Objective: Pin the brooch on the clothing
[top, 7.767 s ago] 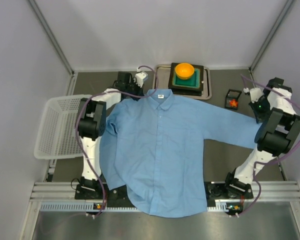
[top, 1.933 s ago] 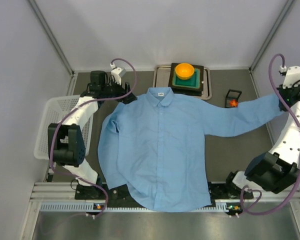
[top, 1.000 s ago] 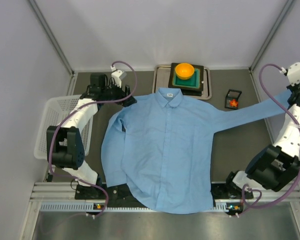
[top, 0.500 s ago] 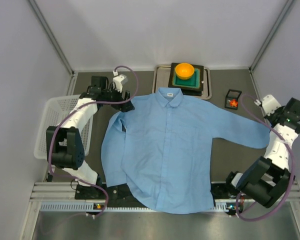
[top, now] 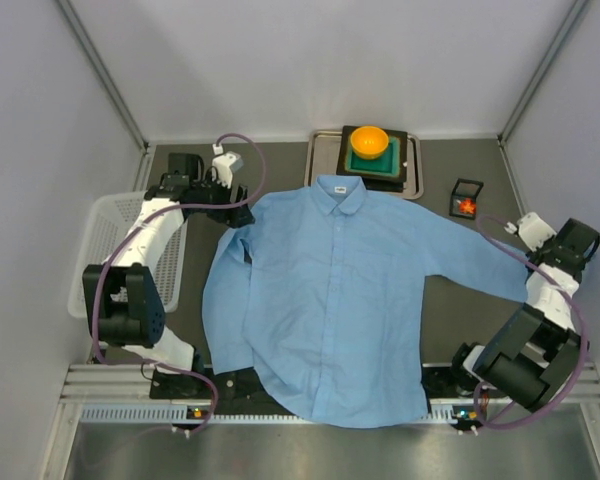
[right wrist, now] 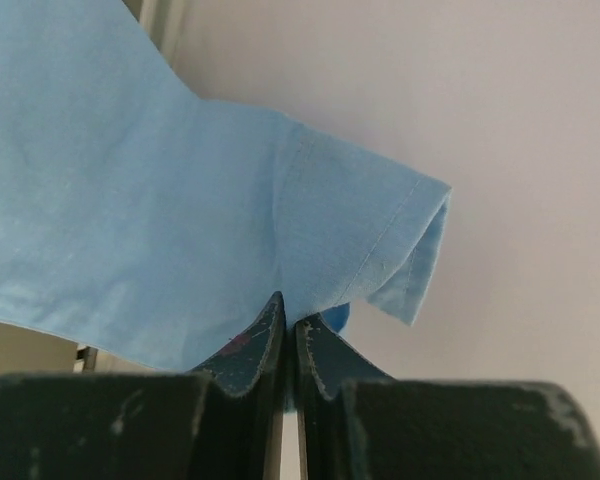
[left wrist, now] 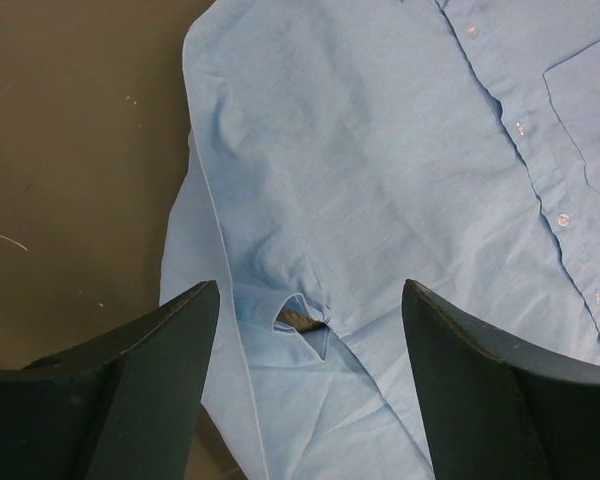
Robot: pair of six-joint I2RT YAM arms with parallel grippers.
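Observation:
The clothing (top: 330, 290), a light blue button-up shirt, lies spread face up on the dark table with its collar at the back. My left gripper (top: 237, 210) hovers open over the shirt's shoulder. In the left wrist view its fingers (left wrist: 170, 370) straddle a small fold in the clothing (left wrist: 380, 180). My right gripper (top: 536, 272) is at the far right, shut on the sleeve cuff (right wrist: 360, 230), which is pinched between its fingertips (right wrist: 288, 318). The brooch (top: 466, 206), tiny and red-orange, sits in a small black open box right of the collar.
A white wire basket (top: 110, 250) stands at the left table edge. Behind the collar a metal tray (top: 416, 172) holds green boards and an orange bowl (top: 369, 141). Grey walls close in on both sides, the right one near my right gripper.
My right arm has swung down and inward with the cuff, so the sleeve now slopes toward the near right. The left arm has drawn back slightly to the left.

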